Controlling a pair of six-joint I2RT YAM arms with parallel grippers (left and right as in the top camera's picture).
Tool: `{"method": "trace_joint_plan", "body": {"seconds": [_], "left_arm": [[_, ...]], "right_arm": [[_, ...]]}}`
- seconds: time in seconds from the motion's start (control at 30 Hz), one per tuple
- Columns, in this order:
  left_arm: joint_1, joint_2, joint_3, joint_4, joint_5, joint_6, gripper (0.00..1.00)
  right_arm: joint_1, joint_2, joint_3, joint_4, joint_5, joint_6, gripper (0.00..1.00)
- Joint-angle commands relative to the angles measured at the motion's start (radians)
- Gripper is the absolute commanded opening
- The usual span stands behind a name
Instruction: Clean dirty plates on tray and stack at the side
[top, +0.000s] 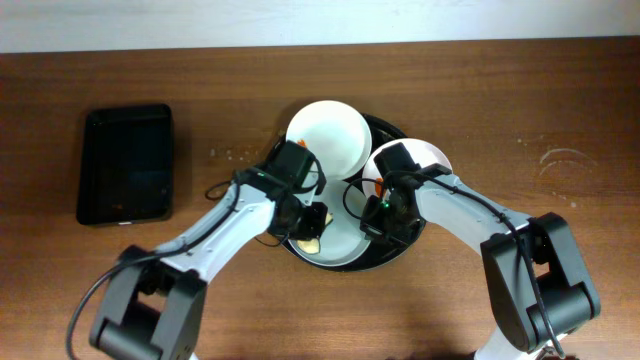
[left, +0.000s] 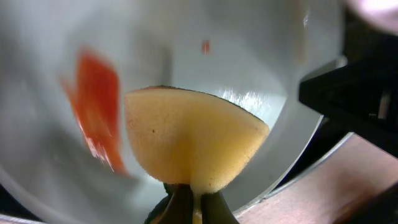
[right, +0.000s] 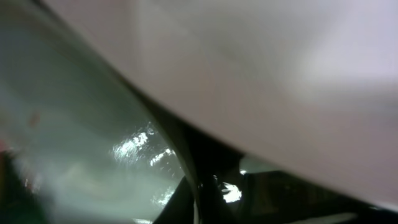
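While the front plate (top: 345, 252) lies flat in the tray (top: 388, 127), on the side nearest the bench's (top: 540, 90) front edge, the sponge (left: 193, 140) sits against its inner face.

- Left jaws: clenched on the sponge's narrow end; the sponge fans out ahead of them.
- Smear (left: 93, 109): orange streak just beside the sponge, to its left in the left wrist view, apparently not under it. Its long axis runs up-and-down in that view, roughly along the sponge's side. My judgement is that a sideways wipe would cross it.
- Small orange fleck (left: 205, 45) sits higher on the plate, apart from the sponge.
- Left arm (top: 215, 225) is the nearer one for wiping.
- Right jaws: clenched, low at the plate's right side near the tray's right rim. The right wrist view is too blurred to tell whether they pinch a rim.

Materials:
- Plates: white, round, shallow, smooth, with glossy highlights.
- Sponge: yellow, finely pitted, looks soft, a rounded wedge.
- Tray: black, round, raised rim.

Second plate (top: 328, 138) overlaps the tray's far-left rim. Third plate (top: 435, 158) overlaps the right rim, mostly under the right arm (top: 470, 205).

Rectangular tray (top: 125, 165): black, well apart, toward the bench's left edge. Bench: brown wood grain.
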Motion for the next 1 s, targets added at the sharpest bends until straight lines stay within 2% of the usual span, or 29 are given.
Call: {"method": "trace_joint_plan", "body": {"seconds": [0.0, 0.33, 0.8, 0.97], "left_arm": [[-0.006, 0.032, -0.014, -0.005, -0.023, -0.042, 0.0], [-0.006, 0.04, -0.014, 0.004, -0.18, -0.045, 0.0], [-0.006, 0.044, 0.04, 0.056, -0.134, -0.061, 0.0], [-0.007, 0.064, 0.04, 0.071, -0.135, -0.068, 0.0]], "right_arm": [[-0.005, 0.005, -0.003, -0.001, -0.006, -0.011, 0.04], [-0.003, -0.069, 0.004, -0.017, -0.009, -0.011, 0.04], [0.018, -0.087, 0.014, -0.028, 0.058, -0.121, 0.04], [0.029, -0.097, 0.065, -0.122, 0.001, -0.109, 0.04]]}}
